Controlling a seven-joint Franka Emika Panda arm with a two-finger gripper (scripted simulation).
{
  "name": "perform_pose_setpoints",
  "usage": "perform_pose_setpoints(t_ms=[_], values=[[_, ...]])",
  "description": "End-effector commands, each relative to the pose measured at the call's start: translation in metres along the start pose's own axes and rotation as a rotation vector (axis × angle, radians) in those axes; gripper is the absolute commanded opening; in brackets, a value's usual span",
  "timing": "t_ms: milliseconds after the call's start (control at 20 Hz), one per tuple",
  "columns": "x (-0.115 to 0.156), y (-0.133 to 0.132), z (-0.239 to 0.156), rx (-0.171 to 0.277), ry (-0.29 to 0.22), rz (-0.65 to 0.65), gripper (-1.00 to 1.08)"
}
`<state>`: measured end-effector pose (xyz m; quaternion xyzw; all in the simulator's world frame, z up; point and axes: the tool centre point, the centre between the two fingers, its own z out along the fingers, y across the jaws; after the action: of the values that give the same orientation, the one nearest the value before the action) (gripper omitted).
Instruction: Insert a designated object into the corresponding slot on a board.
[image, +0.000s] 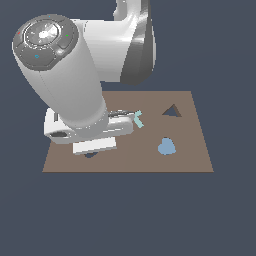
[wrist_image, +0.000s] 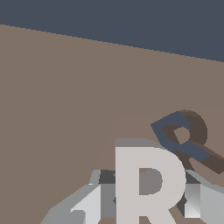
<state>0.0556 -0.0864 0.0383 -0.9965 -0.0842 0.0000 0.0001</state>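
Observation:
In the wrist view my gripper (wrist_image: 148, 206) is shut on the designated object (wrist_image: 148, 186), a pale grey R-shaped block. One finger (wrist_image: 94, 203) presses each side of it. The slot (wrist_image: 168, 131), a dark navy R-shaped recess, lies in the brown board (wrist_image: 65, 109) just past the block. It is apart from the block and turned at an angle to it. In the exterior view the arm's hand (image: 90, 131) hangs over the board (image: 192, 160) on the exterior view's left and hides the block and most of the slot.
A teal T piece (image: 138, 119) lies beside the hand near the board's middle. A dark triangular recess (image: 172, 111) sits toward the exterior view's right, with a blue rounded piece (image: 166, 147) nearer the front edge. The large arm link (image: 60, 75) covers the board's left part.

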Motion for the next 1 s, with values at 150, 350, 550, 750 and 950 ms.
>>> perform_pose_setpoints(t_ms=[150, 350, 550, 750, 950], values=[[0.004, 0.016, -0.001, 0.000, 0.000, -0.177, -1.00], [0.008, 0.024, -0.001, 0.000, 0.000, -0.279, -1.00], [0.012, 0.031, -0.002, 0.000, 0.000, -0.361, -1.00], [0.015, 0.036, -0.002, 0.000, 0.000, -0.423, -1.00], [0.018, 0.039, -0.002, 0.000, 0.000, -0.464, -1.00]])
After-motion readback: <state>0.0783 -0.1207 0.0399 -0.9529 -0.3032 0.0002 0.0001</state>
